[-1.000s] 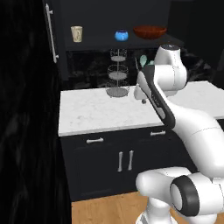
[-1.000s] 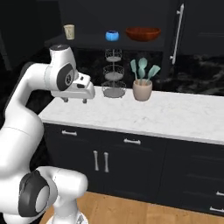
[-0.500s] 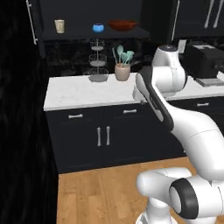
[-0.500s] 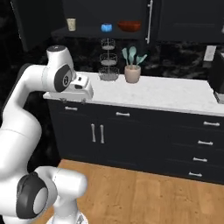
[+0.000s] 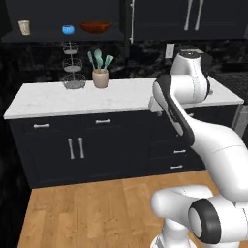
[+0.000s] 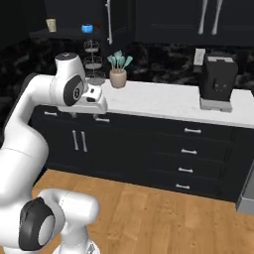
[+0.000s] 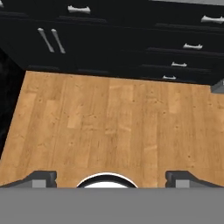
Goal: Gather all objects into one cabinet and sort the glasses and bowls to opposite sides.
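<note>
Gripper (image 7: 111, 177) hangs out over the wooden floor (image 7: 113, 127), its two dark fingertips spread wide and holding nothing, pointed down in front of the black lower drawers (image 7: 175, 52). Up on the dark shelf of the cabinet (image 5: 58, 35) sit three of the task's things in a row: the beige cup (image 5: 23, 27) toward the shelf's left end, the small blue bowl (image 5: 68, 29) in the middle, the wide red-brown bowl (image 5: 95, 26) toward the right end beside the door's pale bar handle (image 5: 131, 22). The orange-red cup cannot be made out from here. The arm is folded at the counter's front edge (image 5: 97, 115), well apart from the shelf, so the step in hand looks like repositioning the base. Doing it well likely means moving on to the right, away from the shelf, raising the hand clear of the wire basket stand (image 5: 72, 65) and the utensil pot (image 5: 100, 77) near the counter's back edge.
</note>
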